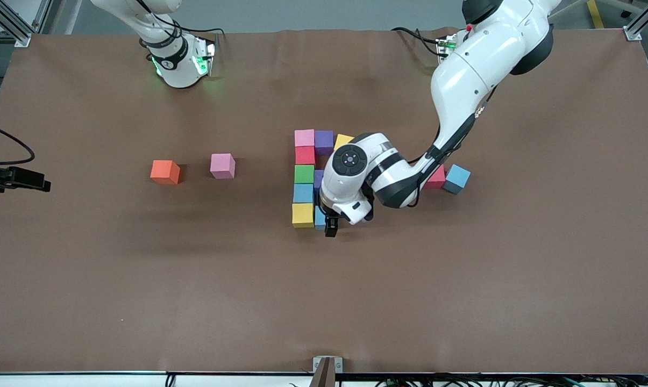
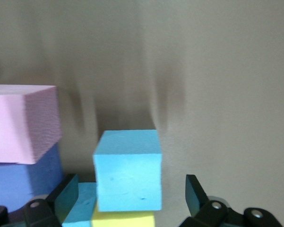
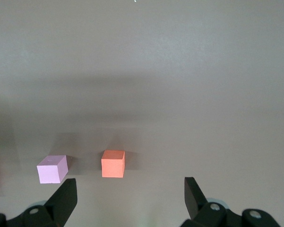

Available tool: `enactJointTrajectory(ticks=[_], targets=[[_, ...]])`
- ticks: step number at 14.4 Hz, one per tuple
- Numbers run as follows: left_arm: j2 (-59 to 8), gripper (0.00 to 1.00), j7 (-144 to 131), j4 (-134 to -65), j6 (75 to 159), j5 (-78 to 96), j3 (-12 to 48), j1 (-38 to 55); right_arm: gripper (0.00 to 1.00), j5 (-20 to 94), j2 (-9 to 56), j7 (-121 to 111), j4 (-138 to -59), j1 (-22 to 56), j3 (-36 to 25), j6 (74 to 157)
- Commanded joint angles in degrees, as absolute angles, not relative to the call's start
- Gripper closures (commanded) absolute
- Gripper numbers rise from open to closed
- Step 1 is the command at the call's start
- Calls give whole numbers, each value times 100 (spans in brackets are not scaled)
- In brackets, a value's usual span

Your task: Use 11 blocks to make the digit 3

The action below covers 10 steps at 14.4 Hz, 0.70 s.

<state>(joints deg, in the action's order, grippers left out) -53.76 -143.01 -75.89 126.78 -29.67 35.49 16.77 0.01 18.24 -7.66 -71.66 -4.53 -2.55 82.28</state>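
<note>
The brown table (image 1: 141, 295) carries a column of blocks near its middle, touching one another: pink block (image 1: 304, 137), red block (image 1: 305, 155), green block (image 1: 304, 174), light blue block (image 1: 303, 193) and, nearest the front camera, yellow block (image 1: 302, 215). Beside the pink one sit a purple block (image 1: 324, 142) and a second yellow block (image 1: 342, 141) (partly hidden by the arm). Toward the right arm's end, well apart, lie a lone pink cube (image 1: 222, 165) and an orange cube (image 1: 165, 172); toward the left arm's end, a blue cube (image 1: 457, 179) touches a red cube (image 1: 436, 178).

Pink, purple, yellow, red, green, blue blocks (image 1: 304, 173); orange cube (image 1: 165, 172); brown table (image 1: 141, 279).
</note>
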Motion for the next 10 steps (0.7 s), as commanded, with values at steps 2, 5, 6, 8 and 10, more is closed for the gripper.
enactJointTrajectory(ticks=[2, 5, 6, 8, 10], targets=[[-5011, 0, -14265, -7752, 12183, -2830, 3796, 1372, 0, 17, 1513, -739, -7242, -80, -508, 7920], [-4624, 0, -13976, -8207, 11805, -2830, 4287, 619, 0, 53, 1477, -738, -7251, 229, -888, 7875], [-4466, 0, -13766, -8505, 11699, -2830, 4602, 180, 0, 79, 1442, -738, -7303, 211, -888, 7892], [-4220, 0, -13431, -9129, 11689, -2830, 5086, -681, 0, 88, 1214, -747, -7609, 220, -862, 8032], [-3878, 0, -13019, -9805, 11689, -2839, 5570, -1595, 0, 79, 654, -765, -8450, 211, -844, 8575]])
